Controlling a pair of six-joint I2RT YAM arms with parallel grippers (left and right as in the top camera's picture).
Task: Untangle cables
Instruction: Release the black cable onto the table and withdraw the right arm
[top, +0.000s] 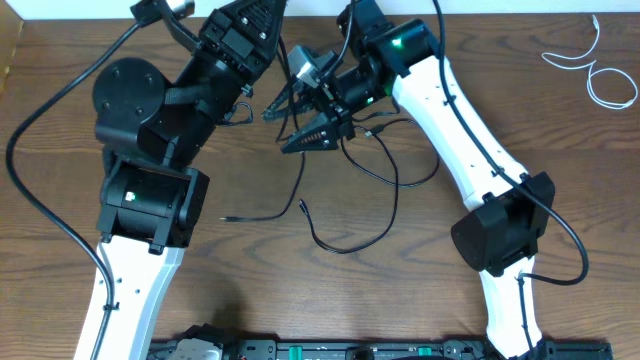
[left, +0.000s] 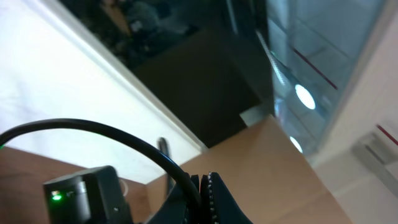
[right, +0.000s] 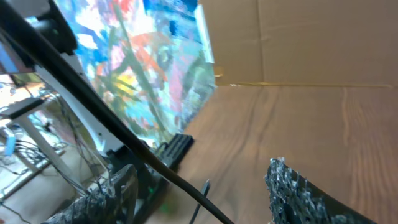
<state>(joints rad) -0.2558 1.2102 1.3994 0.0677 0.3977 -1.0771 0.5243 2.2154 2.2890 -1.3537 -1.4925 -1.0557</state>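
We find the black cable (top: 340, 250) at centre frame in loose loops. Its long run falls from the right gripper (top: 276, 132) toward lower centre, and one free end points left. The white cable (top: 592, 68) coils at upper right near the table (top: 250, 290) edge, well apart. The right gripper's jaws stand apart. The left gripper (left: 204, 186) is closed; on what, we cannot tell. Bare wood lies at lower centre.

You have the long cable (top: 352, 248) on the desk (top: 560, 200) at centre, between the left arm (top: 150, 200) and the right arm (top: 450, 120); the right pincer (top: 280, 130) sits above its far end; the short cable (top: 590, 66) lies well apart, at the desk's far right corner.
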